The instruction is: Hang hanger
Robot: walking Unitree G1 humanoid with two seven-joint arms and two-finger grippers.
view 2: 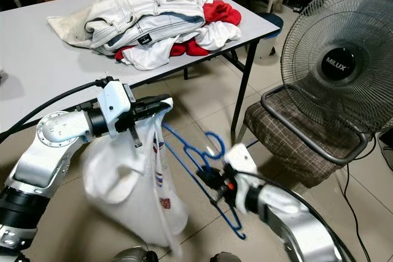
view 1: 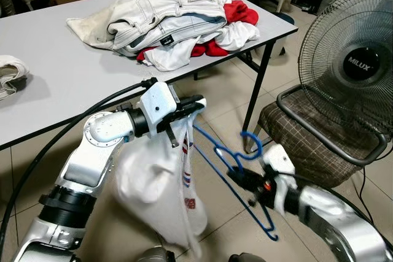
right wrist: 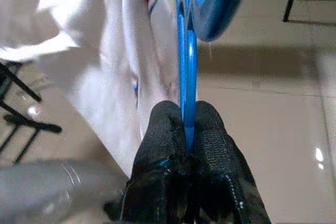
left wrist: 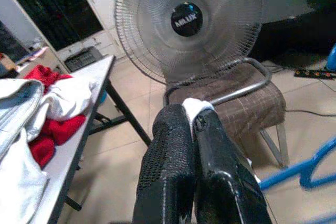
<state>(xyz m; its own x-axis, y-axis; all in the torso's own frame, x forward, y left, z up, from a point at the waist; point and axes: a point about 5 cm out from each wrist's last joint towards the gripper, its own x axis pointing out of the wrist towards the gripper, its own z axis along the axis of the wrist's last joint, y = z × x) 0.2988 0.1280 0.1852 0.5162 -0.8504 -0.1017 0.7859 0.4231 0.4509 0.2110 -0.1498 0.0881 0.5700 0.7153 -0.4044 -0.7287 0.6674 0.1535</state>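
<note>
The left claw (view 1: 195, 107) pinches the top edge of a limp white shirt (view 1: 161, 194) hanging over open tiled floor beside the counter (view 1: 61, 84) edge. The right claw (view 1: 241, 178) is clamped on a thin blue hanger (view 1: 216, 150), reaching toward the shirt, near a chair (view 1: 313, 145) and fan (view 1: 356, 59).

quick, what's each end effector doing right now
Left end effector: closed, pinching the white garment that hangs from it.
Right end effector: closed on the blue hanger.
</note>
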